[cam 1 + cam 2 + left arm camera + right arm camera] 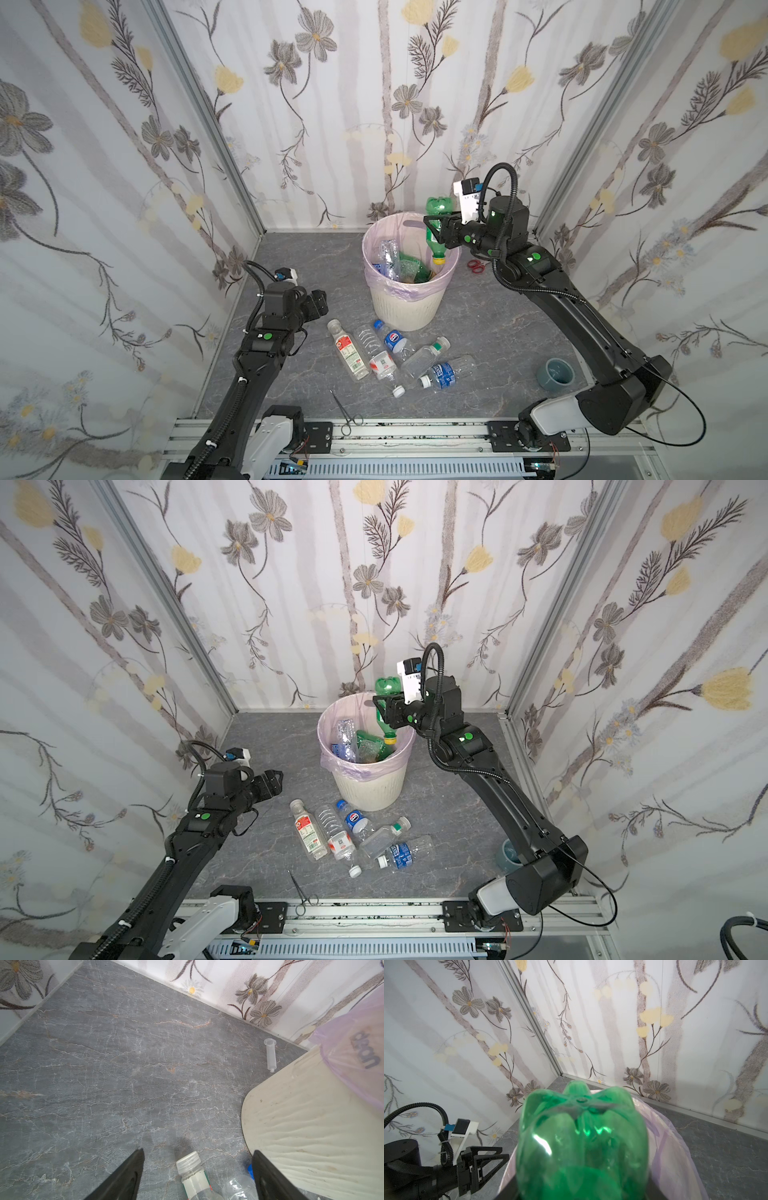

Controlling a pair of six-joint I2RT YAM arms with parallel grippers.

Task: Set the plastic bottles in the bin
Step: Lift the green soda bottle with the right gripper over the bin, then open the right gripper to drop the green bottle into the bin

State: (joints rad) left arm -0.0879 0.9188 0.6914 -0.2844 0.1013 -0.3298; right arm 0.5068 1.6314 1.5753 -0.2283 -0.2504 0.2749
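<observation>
In both top views, green bottle (439, 206) cap-down in clenched right claw (432, 229) over bin (399, 308).

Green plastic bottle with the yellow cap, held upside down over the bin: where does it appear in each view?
Top view: green plastic bottle, just right of centre, cap down over the round cream-white ribbed bin.
Top view: at centre, over the same bin.
Left wrist: not in it.
Right wrist: lower middle, base towards the camera.
Shared landmark: the bin's pink liner, in all four.
</observation>
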